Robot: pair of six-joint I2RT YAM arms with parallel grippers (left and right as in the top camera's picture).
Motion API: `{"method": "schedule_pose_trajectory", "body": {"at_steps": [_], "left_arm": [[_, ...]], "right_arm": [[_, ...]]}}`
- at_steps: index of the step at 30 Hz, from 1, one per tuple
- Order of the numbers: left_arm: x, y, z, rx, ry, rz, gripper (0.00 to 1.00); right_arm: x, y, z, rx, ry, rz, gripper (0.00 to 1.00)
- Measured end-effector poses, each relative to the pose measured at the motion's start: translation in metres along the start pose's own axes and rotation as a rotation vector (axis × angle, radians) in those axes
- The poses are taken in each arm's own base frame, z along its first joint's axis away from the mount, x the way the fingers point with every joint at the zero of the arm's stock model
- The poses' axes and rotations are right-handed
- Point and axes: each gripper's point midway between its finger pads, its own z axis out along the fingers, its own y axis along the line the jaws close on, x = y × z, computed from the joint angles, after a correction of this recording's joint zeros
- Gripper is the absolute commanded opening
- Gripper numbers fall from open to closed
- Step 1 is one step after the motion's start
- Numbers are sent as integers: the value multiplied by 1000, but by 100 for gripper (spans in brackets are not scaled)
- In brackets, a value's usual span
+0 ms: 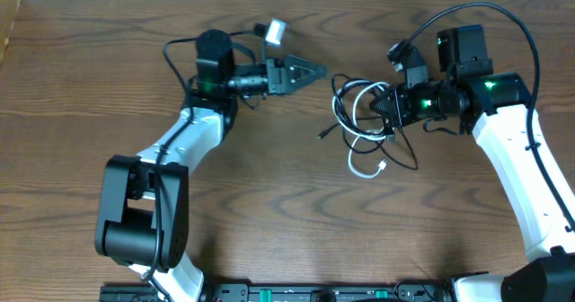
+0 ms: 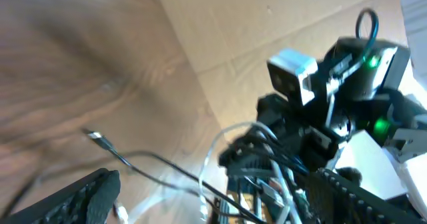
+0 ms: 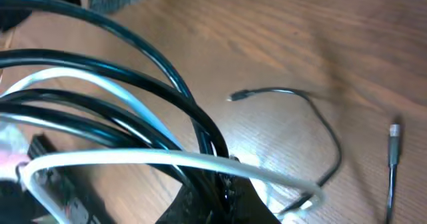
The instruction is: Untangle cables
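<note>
Separation step: your right gripper (image 1: 384, 109) clamps the cables (image 1: 356, 115); left gripper (image 1: 315, 71), fingers apart, must next catch one strand.

No legible text or labels

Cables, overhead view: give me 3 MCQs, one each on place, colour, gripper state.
1. Where is the cable bundle? A at the right gripper; B under the left arm's base; C at the table's near edge
2. Its cord colours? A red, blue; B white, black; C all white
3. The left gripper is: A shut on a cord; B open, empty; C out of view
Answers: A, that gripper pinches the loops; B, one white and one black cord show; B, its jaws spread with nothing between.
</note>
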Motion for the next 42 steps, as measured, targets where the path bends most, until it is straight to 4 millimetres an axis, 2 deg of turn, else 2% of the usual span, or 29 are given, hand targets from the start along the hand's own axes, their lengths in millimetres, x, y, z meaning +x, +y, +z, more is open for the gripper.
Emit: {"method": "schedule_pose_trajectory", "body": {"at_steps": [6, 17, 24, 30, 34, 37, 40, 42], "left_arm": [[0, 0, 0, 2, 3, 18, 94], [17, -9, 30, 15, 42, 41, 94], [21, -10, 44, 3, 37, -24, 94], [21, -10, 46, -2, 34, -166, 92], [21, -10, 48, -6, 30, -269, 80], [22, -10, 54, -15, 18, -323, 78], [28, -12, 67, -25, 12, -354, 73], [34, -15, 78, -29, 17, -363, 62]], "right_arm": [[6, 6, 1, -30, 21, -64, 1], [10, 20, 6, -59, 42, -131, 1], [11, 17, 7, -38, 47, -132, 1], [14, 10, 7, -2, 61, -126, 1], [14, 8, 7, 15, 63, -126, 1], [14, 7, 7, 20, 63, -126, 1], [14, 6, 7, 22, 63, -126, 1], [14, 6, 6, 25, 65, -125, 1]]}}
